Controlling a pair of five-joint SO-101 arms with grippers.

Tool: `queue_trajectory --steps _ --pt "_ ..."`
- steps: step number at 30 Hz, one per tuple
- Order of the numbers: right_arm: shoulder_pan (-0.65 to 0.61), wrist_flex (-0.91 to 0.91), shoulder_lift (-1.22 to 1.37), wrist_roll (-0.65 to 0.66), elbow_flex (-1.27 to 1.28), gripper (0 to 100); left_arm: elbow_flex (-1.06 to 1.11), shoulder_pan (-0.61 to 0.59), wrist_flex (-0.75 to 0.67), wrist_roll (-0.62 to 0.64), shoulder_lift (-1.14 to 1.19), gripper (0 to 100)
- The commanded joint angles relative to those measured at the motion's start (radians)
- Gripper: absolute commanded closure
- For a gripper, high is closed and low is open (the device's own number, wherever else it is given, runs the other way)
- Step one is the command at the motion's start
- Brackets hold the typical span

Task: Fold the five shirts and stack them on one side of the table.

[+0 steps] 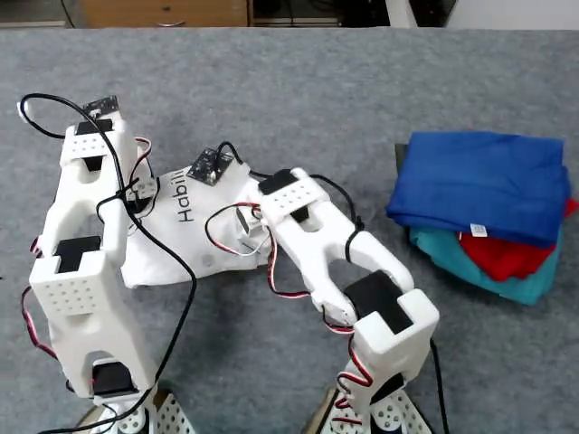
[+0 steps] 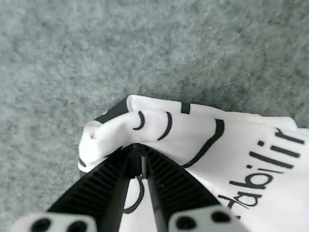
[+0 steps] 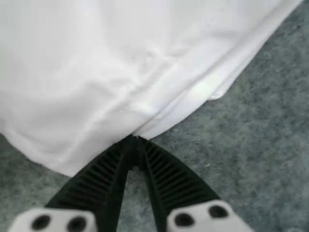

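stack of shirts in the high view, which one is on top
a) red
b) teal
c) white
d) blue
d: the folded blue shirt lies on top, with the red shirt and the teal shirt showing at the edges beneath it.

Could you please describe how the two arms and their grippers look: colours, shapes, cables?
The left arm and right arm are blocky white shells with black motors in the joints and grids of small holes. Black, red and white cables loop along them. The left gripper and right gripper have black ribbed fingers tapering to points, on white bases.
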Motion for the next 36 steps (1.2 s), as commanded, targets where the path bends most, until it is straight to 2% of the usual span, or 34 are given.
queue_trajectory --steps 1,4,8,12,16,22,24,30,36 --pt "0.074 -0.023 -0.027 -0.002 -0.018 99.4 -0.006 -0.018 -0.021 0.005 -0.051 98" --pt "0.117 -0.009 -0.038 -0.002 -0.059 99.4 -0.011 -0.02 -0.021 0.003 -0.051 98" --pt "0.12 0.118 -0.065 -0.002 -0.188 99.4 -0.02 -0.011 0.006 0.006 -0.068 98" --pt "0.12 0.267 -0.116 0.0 -0.321 99.4 -0.192 -0.009 0.213 0.009 -0.153 98" --pt "0.104 0.442 -0.177 0.0 -0.375 99.3 -0.354 -0.012 0.344 0.003 -0.254 98" --pt "0.041 0.704 -0.315 -0.011 -0.369 99.1 -0.371 -0.086 0.44 -0.095 -0.4 98" --pt "0.03 0.756 -0.354 -0.091 -0.369 99.2 -0.325 -0.164 0.431 -0.115 -0.447 98" --pt "-0.036 0.807 -0.374 -0.535 -0.335 99.1 -0.072 -0.413 0.315 -0.173 -0.541 98" --pt "-0.12 0.548 -0.275 -0.884 -0.24 98.4 0.295 -0.574 0.094 -0.267 -0.618 98"
